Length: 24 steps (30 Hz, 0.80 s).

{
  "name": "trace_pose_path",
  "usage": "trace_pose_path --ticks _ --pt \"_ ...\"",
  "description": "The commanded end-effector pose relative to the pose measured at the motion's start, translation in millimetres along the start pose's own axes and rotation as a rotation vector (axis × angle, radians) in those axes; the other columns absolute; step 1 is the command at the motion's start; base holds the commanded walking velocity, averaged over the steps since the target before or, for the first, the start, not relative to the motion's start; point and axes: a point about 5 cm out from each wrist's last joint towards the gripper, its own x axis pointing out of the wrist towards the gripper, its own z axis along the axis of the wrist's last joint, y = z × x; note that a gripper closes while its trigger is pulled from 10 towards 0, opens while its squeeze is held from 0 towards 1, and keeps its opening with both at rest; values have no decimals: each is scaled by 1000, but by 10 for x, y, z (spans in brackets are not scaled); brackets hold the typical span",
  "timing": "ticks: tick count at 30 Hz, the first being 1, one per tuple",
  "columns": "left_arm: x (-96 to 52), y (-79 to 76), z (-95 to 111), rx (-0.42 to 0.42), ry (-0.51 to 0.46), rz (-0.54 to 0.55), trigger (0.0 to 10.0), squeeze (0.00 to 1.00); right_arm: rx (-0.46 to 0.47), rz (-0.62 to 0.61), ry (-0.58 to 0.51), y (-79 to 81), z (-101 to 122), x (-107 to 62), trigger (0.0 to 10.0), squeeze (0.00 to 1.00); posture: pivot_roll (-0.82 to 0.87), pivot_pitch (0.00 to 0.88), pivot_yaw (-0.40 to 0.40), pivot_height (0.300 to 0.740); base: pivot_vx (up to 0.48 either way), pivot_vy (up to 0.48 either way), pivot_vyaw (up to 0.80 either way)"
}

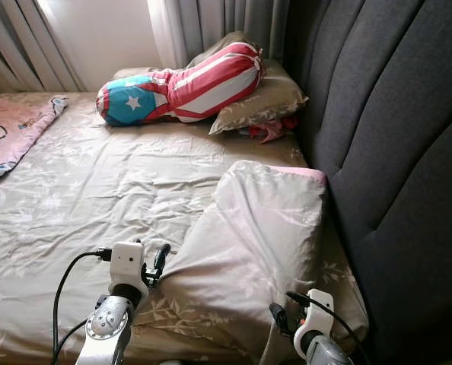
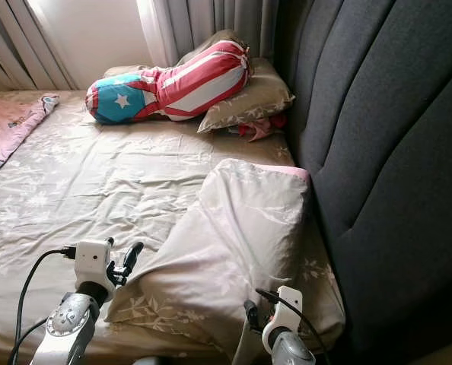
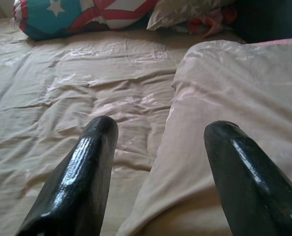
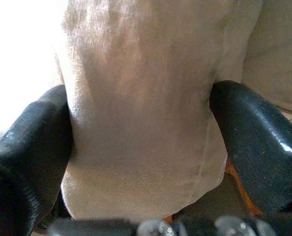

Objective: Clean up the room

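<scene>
Two pincers: my right pincer (image 4: 141,162) is open around the pillow's (image 1: 249,243) near corner; left pincer (image 3: 160,172) gapes, should close on its edge.

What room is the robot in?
Most likely a bedroom. There's a bed with a rumpled sheet, a padded grey headboard, pillows including a big pale pillow and a stars-and-stripes bolster, and curtains behind.

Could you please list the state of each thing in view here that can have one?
pale pillow: tilted against the headboard, near corner between the right gripper's fingers.
right gripper: open around the pillow's corner.
left gripper: open, at the pillow's left edge.
star-and-stripe bolster: lying on the far floral pillow.
pink blanket: rumpled at the bed's left side.
bedsheet: wrinkled.
</scene>
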Motion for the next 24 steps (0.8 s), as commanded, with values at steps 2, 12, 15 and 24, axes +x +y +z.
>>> trace_pose_path --ticks 2,12,15,24 --pt "-23 36 38 26 -3 -10 10000 0 -15 -9 75 13 -122 -6 10000 0 66 34 21 669 0 0 0" --pt "-71 88 100 46 -8 -21 10000 0 -25 52 95 131 -92 25 10000 0 103 73 37 669 0 0 0" --pt "-81 116 145 52 -15 -22 10000 0 -46 91 80 217 -22 50 10000 0 114 88 42 669 0 0 0" --pt "-191 134 266 62 -33 -25 10000 0 -113 103 79 309 16 72 10000 0 153 152 41 669 0 0 0"
